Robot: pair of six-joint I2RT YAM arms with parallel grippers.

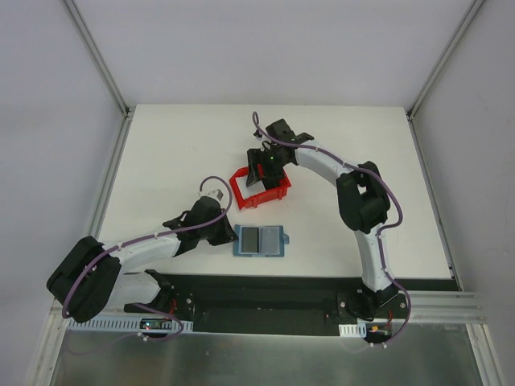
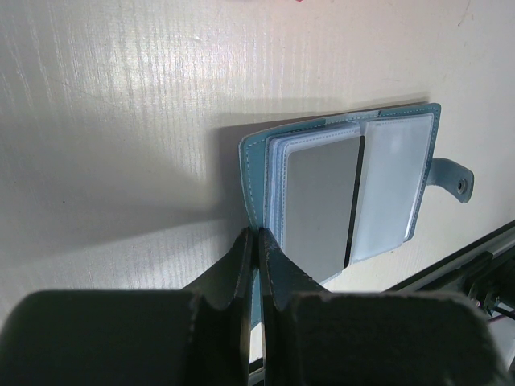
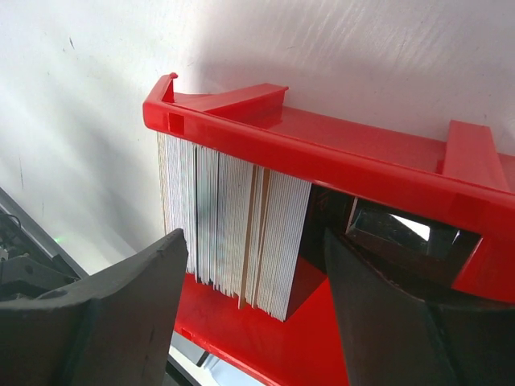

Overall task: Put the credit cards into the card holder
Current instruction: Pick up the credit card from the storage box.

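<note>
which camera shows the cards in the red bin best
Right wrist: the credit cards stand on edge in the red bin, between the fingers of the open right gripper. Top external: that gripper partly hides them. Left wrist: only the card holder.

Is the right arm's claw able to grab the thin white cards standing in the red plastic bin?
Probably yes: the right gripper is open at the open-topped red plastic bin, seemingly a finger each side of the thin white cards, nothing between.
</note>
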